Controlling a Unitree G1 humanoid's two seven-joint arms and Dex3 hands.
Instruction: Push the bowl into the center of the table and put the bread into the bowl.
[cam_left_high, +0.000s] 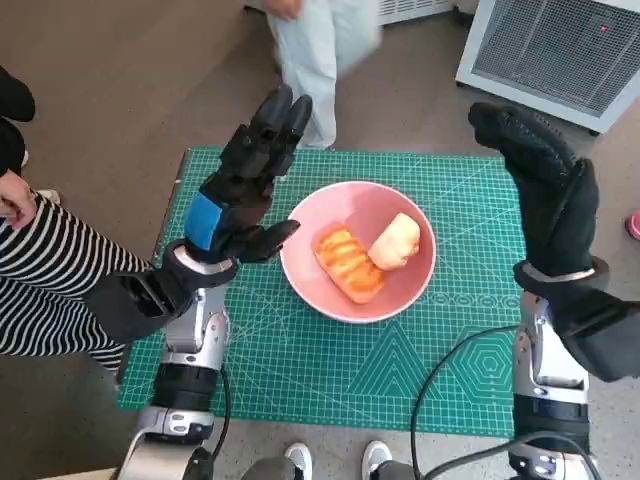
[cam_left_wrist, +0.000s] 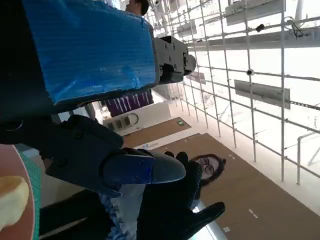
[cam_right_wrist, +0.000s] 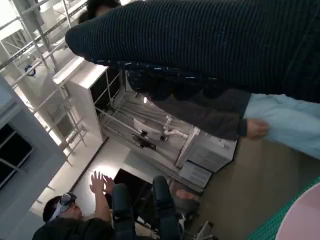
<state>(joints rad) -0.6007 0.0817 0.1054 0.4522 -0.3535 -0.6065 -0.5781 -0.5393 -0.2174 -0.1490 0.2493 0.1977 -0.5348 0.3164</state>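
A pink bowl (cam_left_high: 330, 290) sits near the middle of the green cutting mat (cam_left_high: 400, 370). Inside it lie an orange-glazed bread (cam_left_high: 349, 264) and a pale roll (cam_left_high: 396, 241). My left hand (cam_left_high: 245, 185) is raised just left of the bowl, fingers extended and apart, holding nothing. My right hand (cam_left_high: 545, 185) is lifted at the mat's right edge, clear of the bowl, fingers straight and empty. The left wrist view catches the bowl's rim (cam_left_wrist: 25, 165) and a piece of the pale roll (cam_left_wrist: 11, 202). A pink sliver of the bowl (cam_right_wrist: 305, 222) shows in the right wrist view.
A person in pale trousers (cam_left_high: 315, 50) stands beyond the table's far edge. Another person in striped clothing (cam_left_high: 50, 285) sits at the left. A white appliance (cam_left_high: 560, 50) stands at the back right. A cable (cam_left_high: 450, 380) loops over the mat's near right.
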